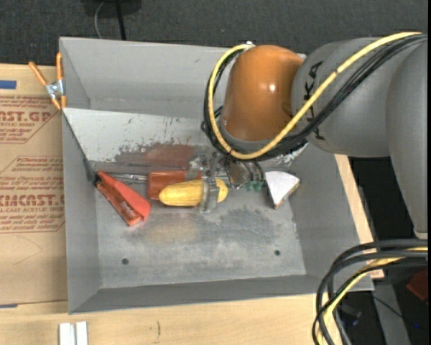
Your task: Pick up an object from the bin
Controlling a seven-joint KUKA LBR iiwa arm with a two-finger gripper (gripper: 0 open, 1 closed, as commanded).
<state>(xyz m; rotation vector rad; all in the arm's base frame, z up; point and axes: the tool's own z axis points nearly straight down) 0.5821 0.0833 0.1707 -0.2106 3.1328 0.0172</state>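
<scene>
four in bin (201,254): banana (179,193), red block (162,181), orange bar (122,198), white wedge (281,187)

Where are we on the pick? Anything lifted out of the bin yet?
Done: the gripper is down in the bin, at the right end of a yellow banana-shaped toy. In hand: that toy lies on the bin floor, not lifted; whether it is gripped I cannot tell. Left: raising it out. The orange block, red tool and white wedge also lie on the floor.

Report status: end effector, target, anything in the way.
End effector low at view-right end of yellow banana-shaped piece, mid-bin. Orange block close beside it. White wedge apart, other side.
</scene>
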